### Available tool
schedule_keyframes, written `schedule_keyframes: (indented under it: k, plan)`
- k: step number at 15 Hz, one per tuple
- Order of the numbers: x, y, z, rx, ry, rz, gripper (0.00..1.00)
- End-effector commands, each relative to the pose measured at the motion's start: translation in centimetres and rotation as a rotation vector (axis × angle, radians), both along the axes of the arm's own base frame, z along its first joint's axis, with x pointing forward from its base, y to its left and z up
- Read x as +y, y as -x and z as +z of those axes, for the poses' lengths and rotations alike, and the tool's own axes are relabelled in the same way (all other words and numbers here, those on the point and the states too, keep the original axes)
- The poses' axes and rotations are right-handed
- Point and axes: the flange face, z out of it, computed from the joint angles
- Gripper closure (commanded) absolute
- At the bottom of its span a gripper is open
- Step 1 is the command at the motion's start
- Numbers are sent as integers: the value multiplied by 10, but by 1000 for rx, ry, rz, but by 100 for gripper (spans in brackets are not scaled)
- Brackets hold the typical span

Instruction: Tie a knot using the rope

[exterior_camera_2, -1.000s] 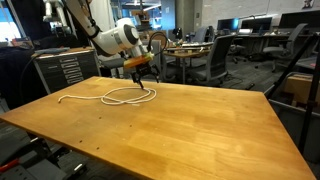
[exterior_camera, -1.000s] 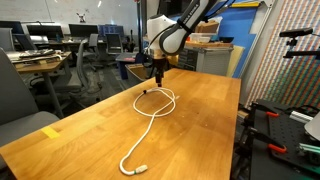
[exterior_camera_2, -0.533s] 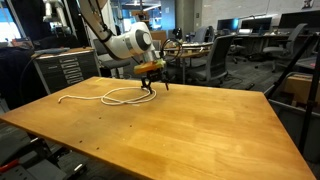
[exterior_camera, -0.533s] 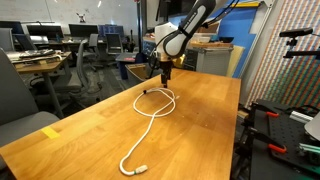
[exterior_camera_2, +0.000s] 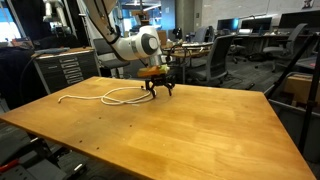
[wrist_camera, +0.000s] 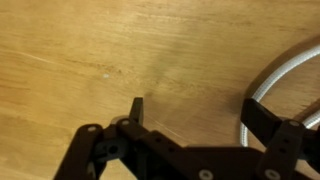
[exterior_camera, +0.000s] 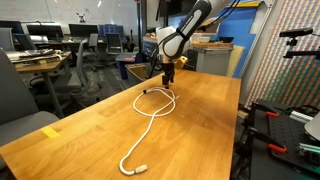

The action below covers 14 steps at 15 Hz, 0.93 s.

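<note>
Rope (exterior_camera: 150, 125) lies looped on table (exterior_camera: 200, 140).

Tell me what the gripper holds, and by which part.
Nothing. The gripper is open over the table, and the rope lies loose beside one of the fingers.

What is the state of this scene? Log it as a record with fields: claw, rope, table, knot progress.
claw: open, holding nothing, low over the table at the rope's loop
rope: lying on the table, one loose loop by the claw, long tail running away to a free tip
table: bare wood, only the rope on it
knot progress: no tight knot visible
contact: rope shows beside one finger; touching or not cannot be told
</note>
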Motion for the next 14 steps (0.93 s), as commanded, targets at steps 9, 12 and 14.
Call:
schedule_keyframes:
  k: [9, 12, 14]
  plan:
    - [0, -24, 17, -20, 4, -63, 0]
    - [10, -23, 13, 2, -7, -59, 0]
    - [12, -24, 15, 4, -13, -57, 0]
